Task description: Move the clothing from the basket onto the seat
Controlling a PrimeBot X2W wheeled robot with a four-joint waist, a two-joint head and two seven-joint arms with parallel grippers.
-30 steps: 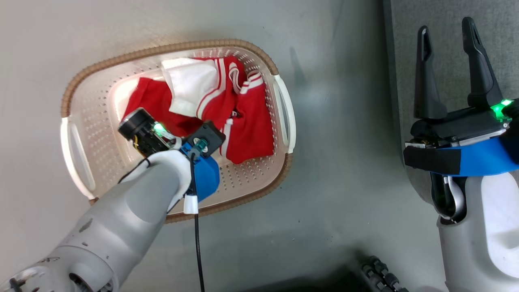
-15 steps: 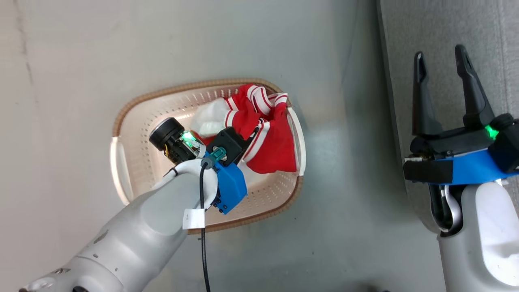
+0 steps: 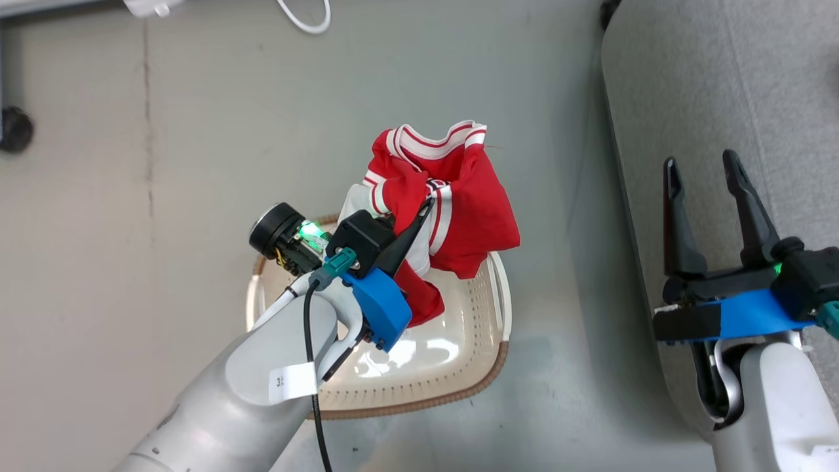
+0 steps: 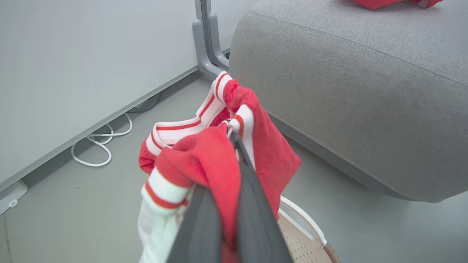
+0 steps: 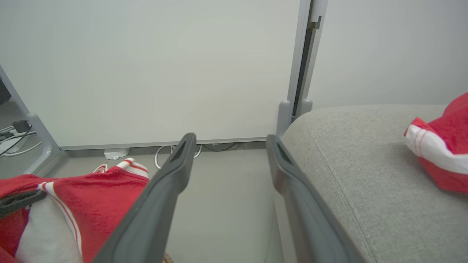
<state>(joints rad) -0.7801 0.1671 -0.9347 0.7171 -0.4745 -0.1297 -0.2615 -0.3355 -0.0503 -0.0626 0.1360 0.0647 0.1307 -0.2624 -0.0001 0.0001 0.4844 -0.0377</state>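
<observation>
My left gripper (image 3: 425,208) is shut on the clothing (image 3: 472,203), a bunched red garment with white stripes. It hangs lifted above the cream basket (image 3: 459,367), whose perforated floor shows beneath. In the left wrist view the dark fingers (image 4: 252,204) pinch the red fabric (image 4: 270,153), with the basket's handle (image 4: 303,223) below. The grey seat (image 3: 721,78) lies to the right, apart from the garment. My right gripper (image 3: 700,164) stands open over the seat's edge with nothing between its fingers (image 5: 172,175). Another red garment (image 5: 442,153) lies on the seat (image 5: 365,164).
A white cable (image 4: 98,146) loops on the grey floor by the wall panel. A grey post (image 4: 206,44) stands at the seat's far corner. A dark caster (image 3: 13,128) sits at the far left. Open floor separates basket and seat.
The left gripper has risen out of the basket with the red clothing, drawing it up toward the right. The head view has shifted. The right gripper stays open.
</observation>
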